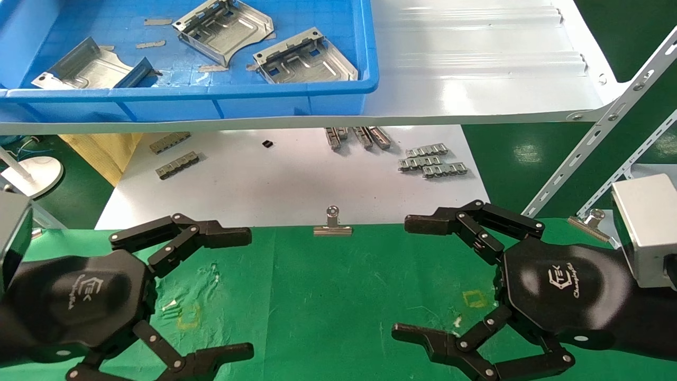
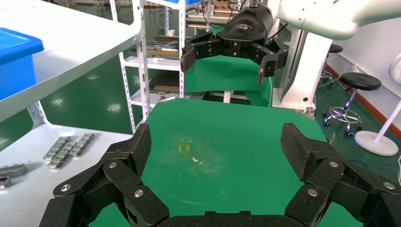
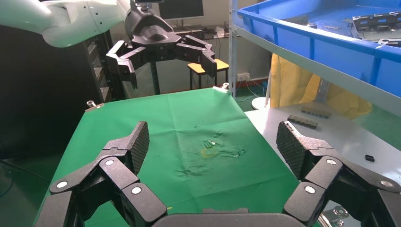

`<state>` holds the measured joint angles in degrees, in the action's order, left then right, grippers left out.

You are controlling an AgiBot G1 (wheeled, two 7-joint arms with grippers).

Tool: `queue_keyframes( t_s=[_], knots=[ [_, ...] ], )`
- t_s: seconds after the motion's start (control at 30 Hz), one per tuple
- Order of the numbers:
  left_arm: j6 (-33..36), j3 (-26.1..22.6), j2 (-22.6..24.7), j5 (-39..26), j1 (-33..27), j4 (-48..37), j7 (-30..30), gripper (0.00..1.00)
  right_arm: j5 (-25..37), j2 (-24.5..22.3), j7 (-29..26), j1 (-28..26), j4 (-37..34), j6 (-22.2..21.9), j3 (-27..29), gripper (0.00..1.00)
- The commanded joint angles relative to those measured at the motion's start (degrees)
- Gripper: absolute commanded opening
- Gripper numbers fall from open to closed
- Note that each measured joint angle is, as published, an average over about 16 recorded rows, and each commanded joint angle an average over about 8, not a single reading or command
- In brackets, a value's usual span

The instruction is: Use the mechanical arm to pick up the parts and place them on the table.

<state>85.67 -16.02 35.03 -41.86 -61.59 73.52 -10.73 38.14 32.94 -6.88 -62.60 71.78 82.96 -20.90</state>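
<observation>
Three silver stamped parts lie in a blue bin on the shelf at the back left: one in the middle (image 1: pixel 225 26), one at the bin's right (image 1: pixel 304 58), one at its left (image 1: pixel 90 66). My left gripper (image 1: pixel 240 293) is open and empty well above the green table (image 1: pixel 328 296), at its left. My right gripper (image 1: pixel 410 279) is open and empty at the table's right. The two face each other. The left wrist view shows its own open fingers (image 2: pixel 142 144) over bare cloth. The right wrist view shows the same (image 3: pixel 139 142).
The blue bin (image 1: pixel 211 95) stands on a glossy white shelf (image 1: pixel 476 63) overhanging a white board (image 1: pixel 275 180) with small grey strip pieces (image 1: pixel 431 161). A binder clip (image 1: pixel 332 225) holds the cloth's far edge. Slotted shelf braces (image 1: pixel 597 137) rise at the right.
</observation>
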Motion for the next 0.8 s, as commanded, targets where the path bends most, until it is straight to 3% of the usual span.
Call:
queue_keyframes(
  t_s=[0.03, 0.8],
  knots=[
    [0.00, 0.00, 0.00, 0.00, 0.00, 0.00, 0.00, 1.00, 0.00, 0.00, 0.00, 0.00, 0.00, 0.00, 0.00, 0.00],
    [0.00, 0.00, 0.00, 0.00, 0.00, 0.00, 0.00, 1.00, 0.00, 0.00, 0.00, 0.00, 0.00, 0.00, 0.00, 0.00]
  ],
)
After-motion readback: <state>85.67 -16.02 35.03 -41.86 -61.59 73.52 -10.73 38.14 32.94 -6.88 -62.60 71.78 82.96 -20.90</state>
